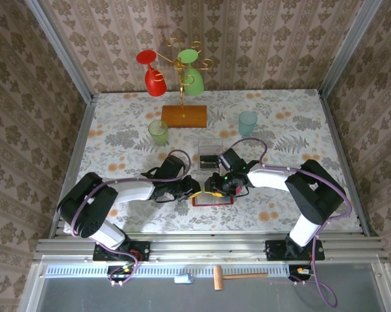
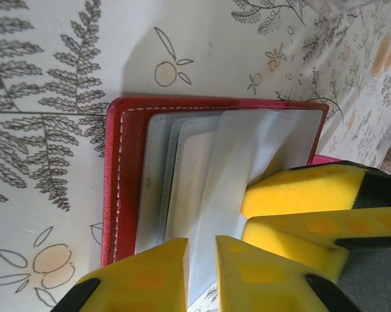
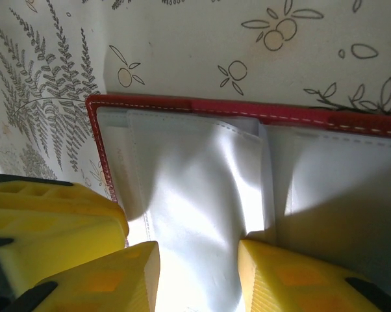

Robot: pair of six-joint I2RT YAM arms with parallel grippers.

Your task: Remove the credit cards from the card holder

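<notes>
Plainly open, the card holder lies flat on the flowered table, near its front edge and midway between the 2 arms, just in front of a clear plastic box. Its cover is red with a line of white stitching along the rim. Inside, a fan of greyish, see-through pockets lies one over another. 1 pocket stands up off the rest, bent into a curve.

The left tool comes in from the left, with that raised pocket running through the thin gap between its yellow fingers. Whether the pads pinch it I cannot tell. The right tool meets it from the other side with its jaws partway apart. The pocket shows in the gap, but the fingers stand apart, so this tool does not grip the card holder.

From above, both tools cover most of the card holder, leaving a strip of red rim in sight. At the wrists, glare washes the pockets nearly white, so what lies in them cannot be made out. A pale rectangle shows faintly through 1 of them in the left wrist view. The frame edge cuts off the holder's right end in the right wrist view.
</notes>
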